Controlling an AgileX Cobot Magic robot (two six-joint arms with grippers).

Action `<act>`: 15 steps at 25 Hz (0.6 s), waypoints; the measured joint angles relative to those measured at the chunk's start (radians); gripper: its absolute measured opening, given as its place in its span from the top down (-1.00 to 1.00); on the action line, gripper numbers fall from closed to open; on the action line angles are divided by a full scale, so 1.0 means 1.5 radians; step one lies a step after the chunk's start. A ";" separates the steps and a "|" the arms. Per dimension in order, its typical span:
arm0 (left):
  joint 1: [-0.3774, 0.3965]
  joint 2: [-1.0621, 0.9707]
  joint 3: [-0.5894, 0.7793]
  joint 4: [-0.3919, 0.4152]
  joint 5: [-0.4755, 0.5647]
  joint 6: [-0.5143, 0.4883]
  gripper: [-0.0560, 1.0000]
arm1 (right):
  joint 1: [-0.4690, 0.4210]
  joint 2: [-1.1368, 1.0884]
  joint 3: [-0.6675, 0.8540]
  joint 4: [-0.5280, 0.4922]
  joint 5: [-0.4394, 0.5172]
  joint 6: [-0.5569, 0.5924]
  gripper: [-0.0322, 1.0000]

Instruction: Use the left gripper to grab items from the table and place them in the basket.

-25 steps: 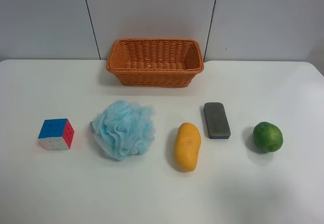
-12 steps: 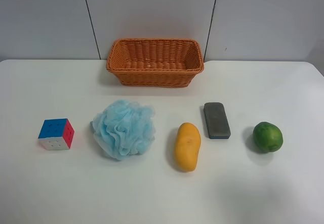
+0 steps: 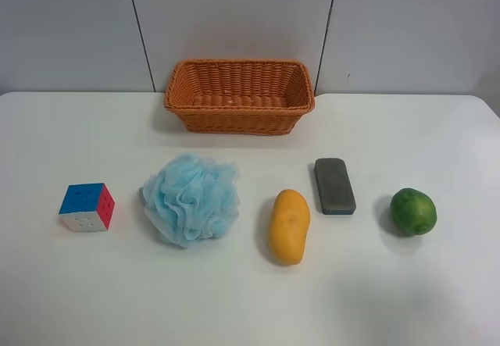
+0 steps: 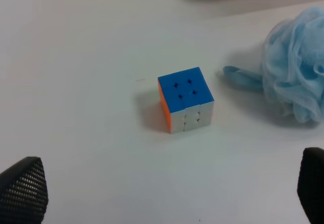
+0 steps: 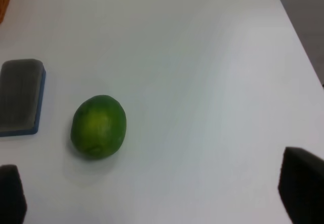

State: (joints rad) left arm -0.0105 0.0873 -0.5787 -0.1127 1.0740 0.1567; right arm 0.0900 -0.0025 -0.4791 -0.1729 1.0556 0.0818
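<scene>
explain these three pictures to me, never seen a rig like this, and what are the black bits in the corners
This is a robot with two arms, each ending in a gripper, a claw with two fingers. One picture comes from a high camera off the arms. It shows a white table with a wicker basket that looks empty, and five items in a row: puzzle cube, blue bath pouf, mango, grey block and green fruit. No arm shows there. The other two pictures come from cameras on the wrists, and the black bits are fingertips. The left gripper faces the cube and pouf; the right gripper faces the fruit and block. Both are open and hold nothing.
</scene>
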 joint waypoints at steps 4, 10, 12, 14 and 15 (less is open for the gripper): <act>0.000 0.104 -0.069 -0.005 0.002 -0.001 -0.99 | 0.000 0.000 0.000 0.000 0.000 0.000 -0.98; 0.000 0.291 -0.180 -0.030 0.058 -0.001 -0.99 | 0.000 0.000 0.000 0.000 0.000 0.000 -0.98; 0.000 0.353 -0.211 -0.033 0.075 -0.003 -0.99 | 0.000 0.000 0.000 0.000 0.000 0.000 -0.98; -0.004 0.404 -0.238 -0.033 0.079 -0.015 -0.99 | 0.000 0.000 0.000 0.000 0.000 0.000 -0.98; -0.009 0.428 -0.250 -0.032 0.080 -0.028 -0.99 | 0.000 0.000 0.000 0.000 0.000 0.000 -0.98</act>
State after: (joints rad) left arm -0.0244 0.7287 -0.9537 -0.1608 1.1941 0.1149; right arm 0.0900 -0.0025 -0.4791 -0.1729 1.0556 0.0818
